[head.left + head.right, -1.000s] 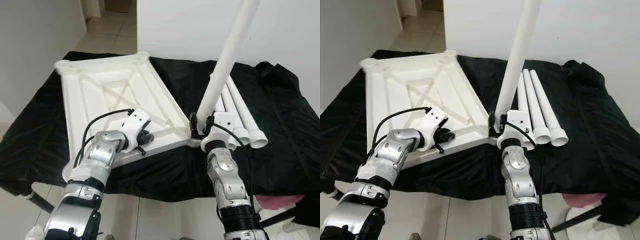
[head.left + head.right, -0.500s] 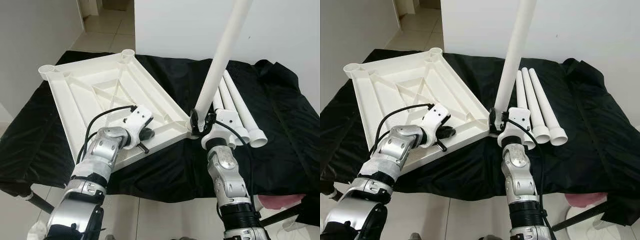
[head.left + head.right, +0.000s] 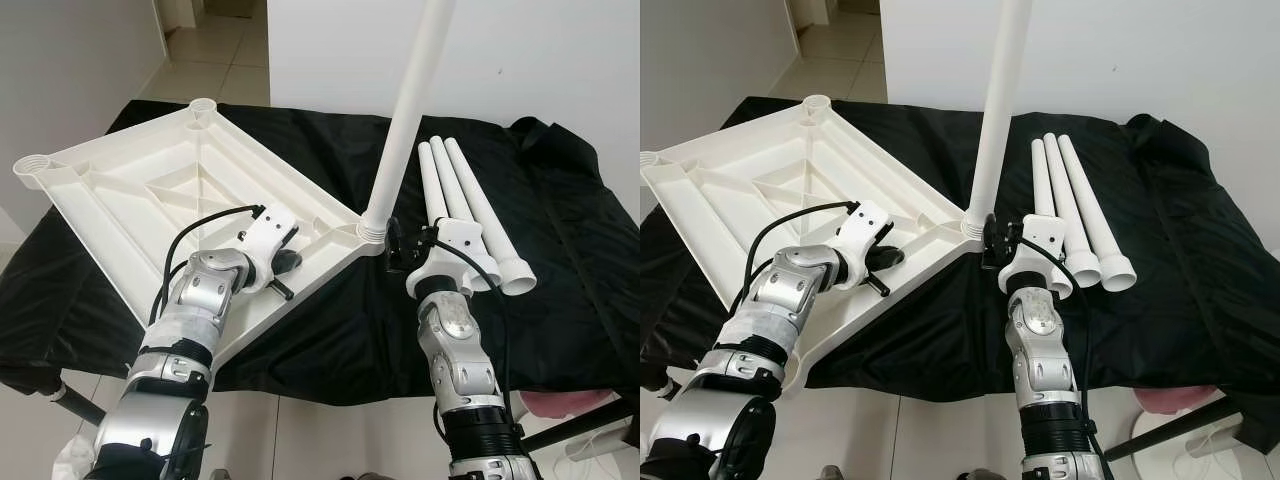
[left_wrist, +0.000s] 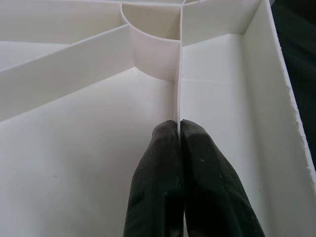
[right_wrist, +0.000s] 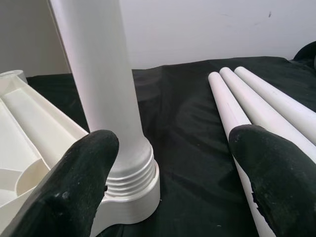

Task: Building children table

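While I look through the head camera, I see the upturned white tabletop lying ribs-up on the black cloth, one corner socket holding an upright leg whose long axis leans slightly right. Three loose legs lie side by side beside it, running away from me.

On my left wrist camera, the left gripper is pinched tight on a thin rib of the tabletop.

On my right wrist camera, the right gripper gapes wide just short of the leg's threaded base, holding nothing.
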Tool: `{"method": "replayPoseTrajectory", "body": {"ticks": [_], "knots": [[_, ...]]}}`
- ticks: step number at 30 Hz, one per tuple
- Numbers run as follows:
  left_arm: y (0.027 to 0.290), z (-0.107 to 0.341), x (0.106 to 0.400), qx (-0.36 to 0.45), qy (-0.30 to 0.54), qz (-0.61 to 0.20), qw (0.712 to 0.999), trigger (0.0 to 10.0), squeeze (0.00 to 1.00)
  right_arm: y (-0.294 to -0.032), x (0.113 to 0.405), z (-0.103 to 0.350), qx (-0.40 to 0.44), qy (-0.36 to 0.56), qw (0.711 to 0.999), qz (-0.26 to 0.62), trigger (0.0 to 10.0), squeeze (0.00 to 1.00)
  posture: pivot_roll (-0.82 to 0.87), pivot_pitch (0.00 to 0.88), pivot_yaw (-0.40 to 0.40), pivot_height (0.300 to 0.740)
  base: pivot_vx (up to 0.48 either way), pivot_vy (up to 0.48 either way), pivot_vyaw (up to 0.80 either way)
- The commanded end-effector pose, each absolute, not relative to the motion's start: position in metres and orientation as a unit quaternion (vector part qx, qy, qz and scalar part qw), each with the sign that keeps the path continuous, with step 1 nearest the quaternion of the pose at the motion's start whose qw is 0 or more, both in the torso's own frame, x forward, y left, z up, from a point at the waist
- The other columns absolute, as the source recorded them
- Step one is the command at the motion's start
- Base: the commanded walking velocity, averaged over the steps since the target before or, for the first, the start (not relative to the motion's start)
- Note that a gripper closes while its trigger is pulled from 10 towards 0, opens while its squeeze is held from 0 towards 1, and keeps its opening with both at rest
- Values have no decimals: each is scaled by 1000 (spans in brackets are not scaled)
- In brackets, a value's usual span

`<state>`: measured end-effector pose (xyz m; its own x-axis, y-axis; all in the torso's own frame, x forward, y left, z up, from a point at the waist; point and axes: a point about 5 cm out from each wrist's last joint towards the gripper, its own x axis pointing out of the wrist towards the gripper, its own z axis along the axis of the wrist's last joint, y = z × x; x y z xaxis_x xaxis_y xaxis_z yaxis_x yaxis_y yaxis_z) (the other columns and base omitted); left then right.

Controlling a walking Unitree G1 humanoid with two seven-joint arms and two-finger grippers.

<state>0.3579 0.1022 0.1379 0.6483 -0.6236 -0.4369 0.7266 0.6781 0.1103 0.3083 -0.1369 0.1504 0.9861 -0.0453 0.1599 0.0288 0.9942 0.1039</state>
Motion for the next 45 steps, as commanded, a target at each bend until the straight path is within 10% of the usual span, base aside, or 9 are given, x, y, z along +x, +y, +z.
{"method": "replayPoseTrajectory", "body": {"ticks": [1, 2, 4, 5, 7, 8, 11, 12, 45], "knots": [[118, 150, 374, 167, 131, -167, 963, 2902, 0, -139, 306, 148, 52, -77, 995, -20, 10000, 0, -46, 0, -22, 740, 0, 0, 0], [108, 157, 373, 151, 112, -196, 962, 10000, 0, -139, 307, 148, 50, -77, 996, -19, 10000, 0, -46, 0, -23, 740, 0, 0, 0], [104, 159, 373, 140, 104, -210, 962, 10000, 0, -139, 307, 148, 50, -77, 996, -18, 10000, 0, -44, 0, -23, 740, 0, 0, 0], [98, 163, 371, 121, 92, -232, 961, 10000, 580, -139, 307, 148, 49, -78, 996, -17, 10000, 0, -44, 0, -23, 740, 0, 0, 0], [95, 165, 370, 109, 84, -244, 960, 10000, 580, -139, 308, 149, 48, -78, 996, -17, 10000, 0, -44, 0, -23, 740, 0, 0, 0], [93, 168, 369, 99, 77, -255, 959, 10000, 1000, -139, 308, 149, 48, -79, 996, -16, 10000, 0, -39, 0, -23, 740, 0, 0, 0], [89, 173, 367, 85, 63, -269, 957, 10000, 1000, -139, 308, 149, 49, -79, 996, -16, 10000, 0, -39, 0, -23, 740, 0, 0, 0], [84, 181, 363, 61, 39, -301, 951, 10000, 0, -139, 308, 148, 49, -77, 996, -14, 10000, 0, -34, 0, -21, 740, 0, 0, 0], [237, 163, 325, 276, 123, -240, 923, 10000, 0, -128, 311, 122, 34, -17, 999, 15, 10000, 0, 31, 0, -27, 740, 0, 0, 0]]}}
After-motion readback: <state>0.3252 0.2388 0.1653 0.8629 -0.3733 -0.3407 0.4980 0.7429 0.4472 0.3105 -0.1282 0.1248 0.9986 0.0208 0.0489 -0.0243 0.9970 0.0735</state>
